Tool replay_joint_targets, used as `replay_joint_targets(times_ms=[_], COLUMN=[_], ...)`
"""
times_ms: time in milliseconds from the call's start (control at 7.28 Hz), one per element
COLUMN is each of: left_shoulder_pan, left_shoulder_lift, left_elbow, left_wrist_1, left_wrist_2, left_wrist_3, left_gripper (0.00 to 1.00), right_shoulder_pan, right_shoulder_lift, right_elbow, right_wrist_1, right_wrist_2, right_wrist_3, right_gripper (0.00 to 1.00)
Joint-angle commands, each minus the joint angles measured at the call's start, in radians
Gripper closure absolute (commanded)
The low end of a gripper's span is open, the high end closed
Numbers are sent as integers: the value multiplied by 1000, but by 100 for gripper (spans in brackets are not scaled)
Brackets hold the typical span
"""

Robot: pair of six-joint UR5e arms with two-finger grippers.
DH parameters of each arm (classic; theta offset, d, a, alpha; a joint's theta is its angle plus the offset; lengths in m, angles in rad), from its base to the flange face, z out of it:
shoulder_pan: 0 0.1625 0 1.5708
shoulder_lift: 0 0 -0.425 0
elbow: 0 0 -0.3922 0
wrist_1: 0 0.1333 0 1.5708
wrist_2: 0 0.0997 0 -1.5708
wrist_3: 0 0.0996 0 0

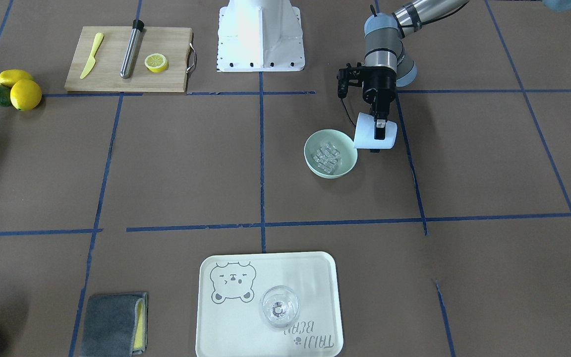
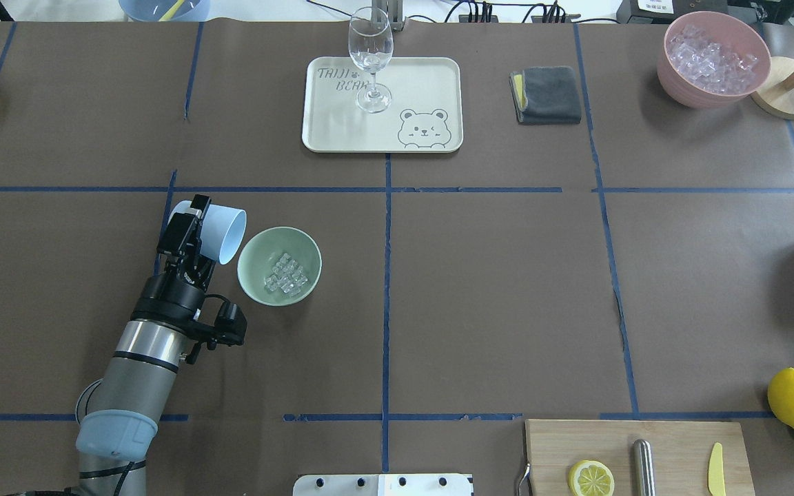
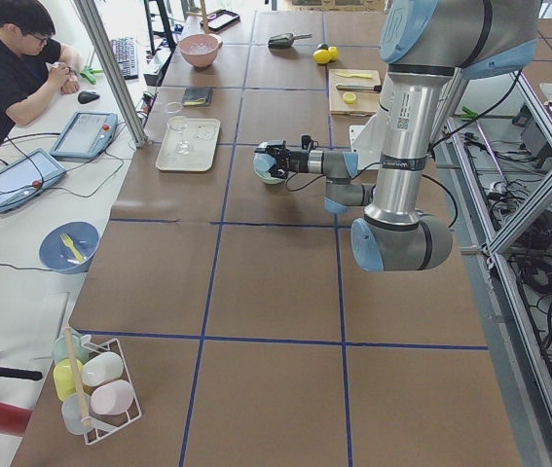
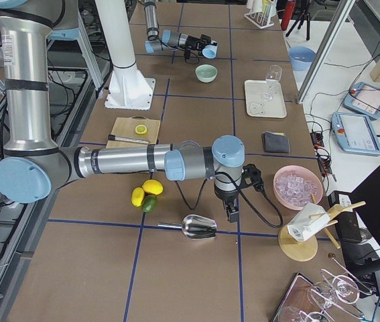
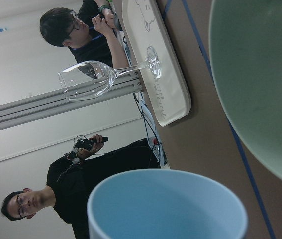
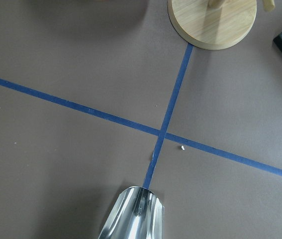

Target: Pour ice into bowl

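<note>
At the table's left side, we see the left gripper [image 2: 192, 219] pinching the smooth light blue cup [image 2: 226, 234], which lies tipped sideways and partly hides the fingers. Just beside it, the matte mint bowl [image 2: 311, 265] holds the glassy ice [image 2: 285, 273]. The jaws of the right gripper [image 4: 231, 215] we cannot judge.

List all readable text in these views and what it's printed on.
"TAIJI BEAR": printed on the cream tray, in the corner opposite its bear drawing.
Sticker on the left arm: lettering too small to read.
White label at the far edge of the overhead view: too small to read.
No other legible text.
</note>
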Motion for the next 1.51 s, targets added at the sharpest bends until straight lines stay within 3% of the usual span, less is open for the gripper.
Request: replay_joint_targets(times_ms=[0, 275, 687, 961, 1373], left_shoulder_pan=[34, 89, 189, 194, 189], left_shoulder_lift=[2, -3, -26, -56, 46], left_elbow=[-2, -11, -78, -149, -149], left_wrist_1=[-191, -236, -274, -252, -252], left_wrist_2=[-9, -69, -61, -41, -37], left_wrist_3=[-138, -606, -1296, -1385, -1394], left_gripper=[100, 100, 100, 100, 100], right_shoulder_pan=[0, 3, 6, 6, 6], right_shoulder_lift=[0, 0, 2, 3, 3], right_elbow=[1, 1, 3, 3, 4], right_wrist_1=[0, 0, 0, 0, 2], right_wrist_2=[1, 1, 1, 1, 1], right_wrist_3=[1, 1, 1, 1, 1], right_gripper=[0, 0, 0, 0, 0])
